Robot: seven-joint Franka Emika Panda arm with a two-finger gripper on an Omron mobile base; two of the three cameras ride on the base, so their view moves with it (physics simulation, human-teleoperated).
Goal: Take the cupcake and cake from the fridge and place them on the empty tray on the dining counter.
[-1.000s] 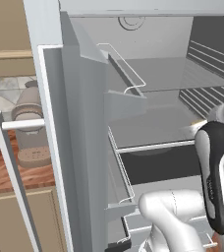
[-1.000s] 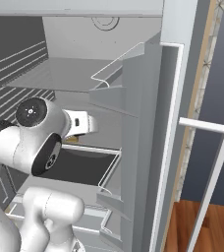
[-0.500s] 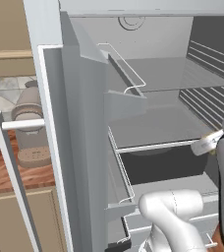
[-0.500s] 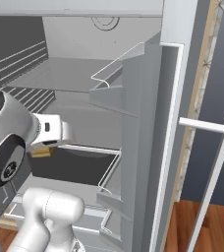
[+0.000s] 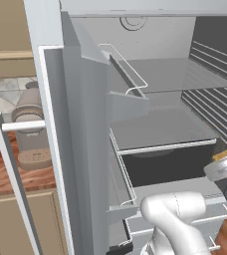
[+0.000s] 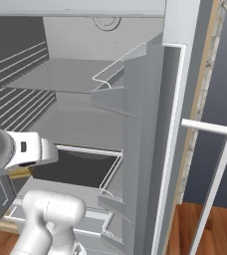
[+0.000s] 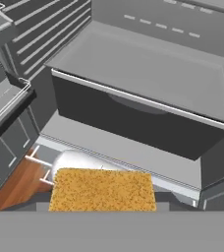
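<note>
The fridge point(image 5: 160, 124) stands with both doors swung wide, its shelves and dark drawer point(image 7: 133, 118) bare. My gripper point(image 7: 102, 197) is shut on the cake point(image 7: 103, 191), an orange-yellow block that covers the fingertips in the hand view. It hangs in front of the drawer, clear of the shelves. The gripper point(image 5: 226, 158) with a sliver of cake point(image 5: 223, 154) sits at the right edge of the left base view. In the right base view the gripper point(image 6: 17, 169) and cake point(image 6: 17, 173) are at the left edge. The cupcake, tray and dining counter are out of view.
The left door point(image 5: 83, 149) with its wire bins and white bar handle point(image 5: 8, 169) juts out beside the arm. The right door point(image 6: 145, 149) and its handle point(image 6: 210, 174) do the same. A coffee machine point(image 5: 32, 124) stands on a wooden worktop beyond the left door.
The arm has drawn back out of the fridge and swung sideways and lower with the cake held in its gripper. The fridge and its doors have not moved.
</note>
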